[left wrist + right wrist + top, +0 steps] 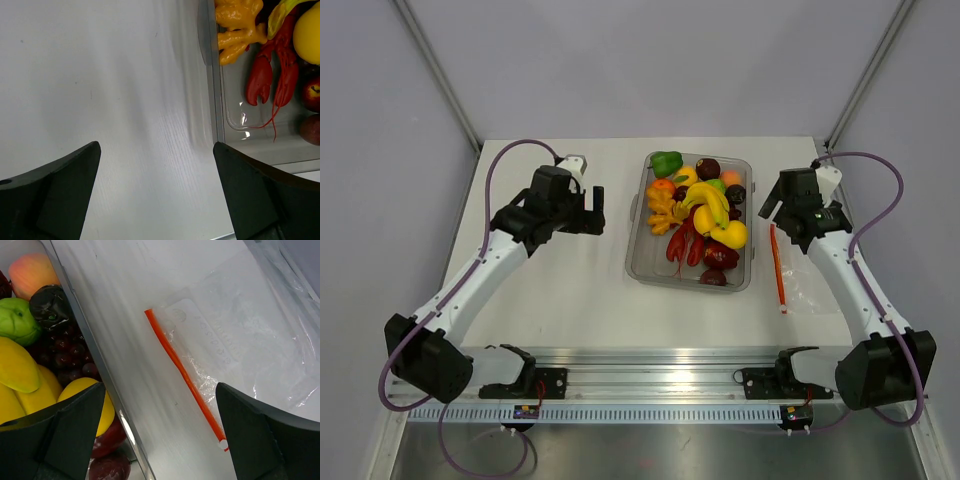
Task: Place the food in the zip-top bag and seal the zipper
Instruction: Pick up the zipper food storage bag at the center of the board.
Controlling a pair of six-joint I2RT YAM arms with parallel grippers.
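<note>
Right gripper [782, 212] spread open over the zipper's far end

Nearest the bases, the clear bag [810, 290] lies flat on the table [570, 290]. Its orange zipper [777, 268] runs near-to-far just beside the tray's [635, 262] right wall. The strip's far end sits close under the right gripper, whose fingers [65, 440] are wide apart and hold nothing. Food [705, 210] is heaped in the tray, to that gripper's left. Left gripper [597, 210], also open and empty, hovers past the tray's other side, so the right arm is much nearer the bag.
</note>
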